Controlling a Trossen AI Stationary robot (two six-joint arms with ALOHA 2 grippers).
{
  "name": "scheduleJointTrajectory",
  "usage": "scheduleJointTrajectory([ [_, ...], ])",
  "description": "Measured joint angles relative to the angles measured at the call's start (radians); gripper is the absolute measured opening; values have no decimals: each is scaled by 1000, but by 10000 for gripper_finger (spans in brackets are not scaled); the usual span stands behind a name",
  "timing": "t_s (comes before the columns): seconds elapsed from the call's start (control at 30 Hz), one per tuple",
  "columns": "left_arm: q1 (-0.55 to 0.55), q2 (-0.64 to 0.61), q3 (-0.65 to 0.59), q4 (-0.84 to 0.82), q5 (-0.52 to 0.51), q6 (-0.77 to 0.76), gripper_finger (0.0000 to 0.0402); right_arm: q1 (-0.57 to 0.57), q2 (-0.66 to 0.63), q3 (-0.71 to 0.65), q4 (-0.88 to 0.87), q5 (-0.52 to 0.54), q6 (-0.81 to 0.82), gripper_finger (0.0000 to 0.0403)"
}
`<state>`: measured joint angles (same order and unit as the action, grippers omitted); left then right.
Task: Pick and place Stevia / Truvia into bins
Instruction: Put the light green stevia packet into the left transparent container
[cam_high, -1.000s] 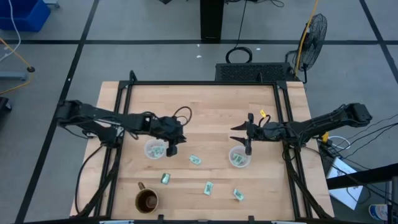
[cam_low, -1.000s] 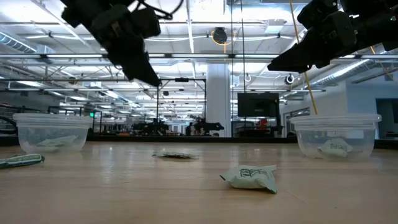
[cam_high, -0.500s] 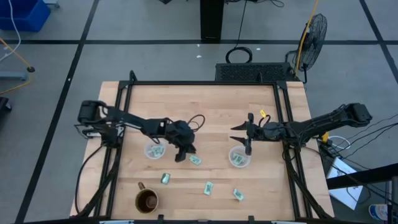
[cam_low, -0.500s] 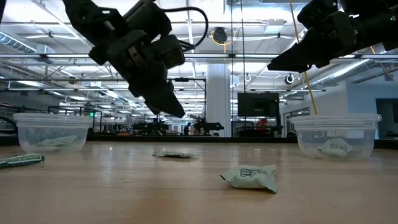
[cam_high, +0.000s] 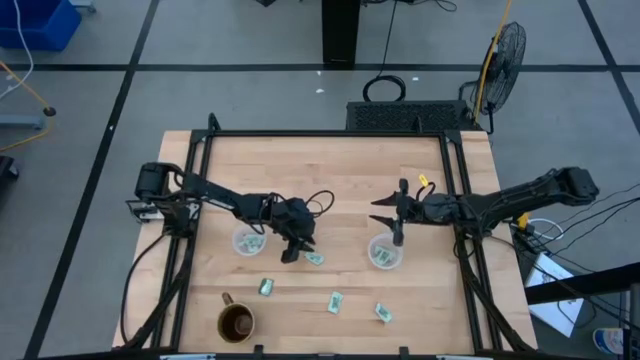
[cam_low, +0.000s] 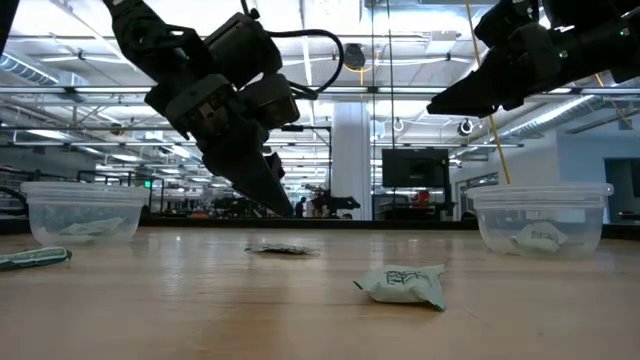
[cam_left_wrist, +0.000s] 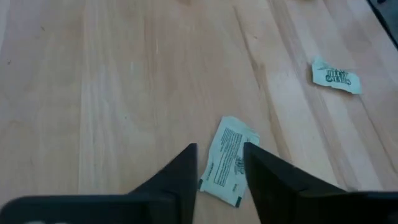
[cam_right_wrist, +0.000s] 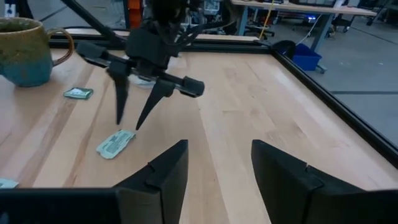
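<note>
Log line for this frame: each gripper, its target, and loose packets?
left gripper: open, above packet | right gripper: open, over right cup | loose packets: four on table

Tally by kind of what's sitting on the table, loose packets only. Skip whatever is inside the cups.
Loose green-and-white packets: 4
Clear cups: 2
Brown mug: 1
Total: 7

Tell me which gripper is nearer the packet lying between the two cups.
Left. The left gripper hovers right over that packet, open fingers straddling it in the left wrist view. The right gripper is farther away, open above the right cup.
</note>
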<state>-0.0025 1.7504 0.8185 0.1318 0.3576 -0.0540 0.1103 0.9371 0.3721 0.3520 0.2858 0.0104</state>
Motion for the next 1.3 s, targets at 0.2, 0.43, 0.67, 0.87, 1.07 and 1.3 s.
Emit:
scheduleJointTrajectory([
  [0.2, -25, 22, 0, -52, -61, 25, 173, -28, 0, 0, 45, 0, -9, 171],
  [0.43, -52, 39, 1, -64, -167, 33, 175, -52, 0, 0, 100, -1, -97, 171],
  [0.67, -52, 42, 2, -72, -156, -11, 175, -75, 0, 0, 153, -1, -140, 171],
  [0.87, -53, 42, 4, -126, -218, 2, 168, -94, 0, 0, 161, -1, -139, 171],
  [1.07, -38, 37, 5, -173, -287, 64, 133, -98, 0, 0, 161, -2, -147, 171],
  [1.3, -7, -30, -2, -268, -499, 153, 106, -98, -1, 0, 138, -3, -153, 171],
])
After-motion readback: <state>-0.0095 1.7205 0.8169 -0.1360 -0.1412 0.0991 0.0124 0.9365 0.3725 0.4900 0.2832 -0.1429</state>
